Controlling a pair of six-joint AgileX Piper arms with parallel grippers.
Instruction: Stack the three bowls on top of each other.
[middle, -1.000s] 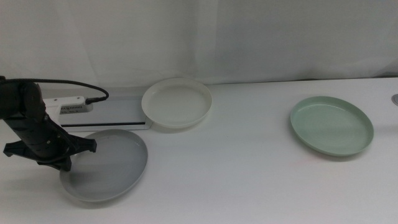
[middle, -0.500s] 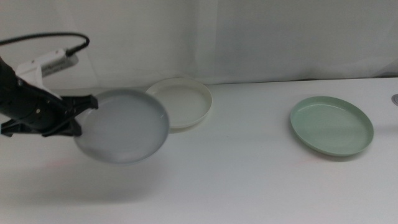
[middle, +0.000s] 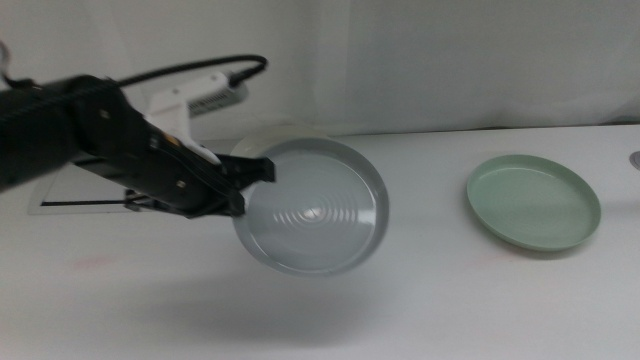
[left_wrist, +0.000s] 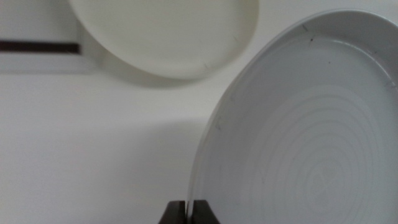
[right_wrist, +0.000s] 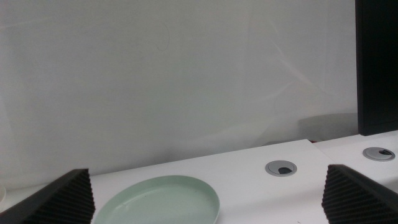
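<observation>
Above table, left hand (middle: 250, 185) gripping tilted grey bowl (middle: 312, 207), no writing legible

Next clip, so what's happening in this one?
The left claw is shut on the rim of the grey bowl and holds it in the air, tilted, in front of the cream-white bowl on the table. The mint green bowl sits alone to the right. The right claw waits open, off to that side. Nothing is stacked yet.

bright even light, soft shadow under the raised grey bowl (middle: 312, 208), close wrist view slightly blurred
</observation>
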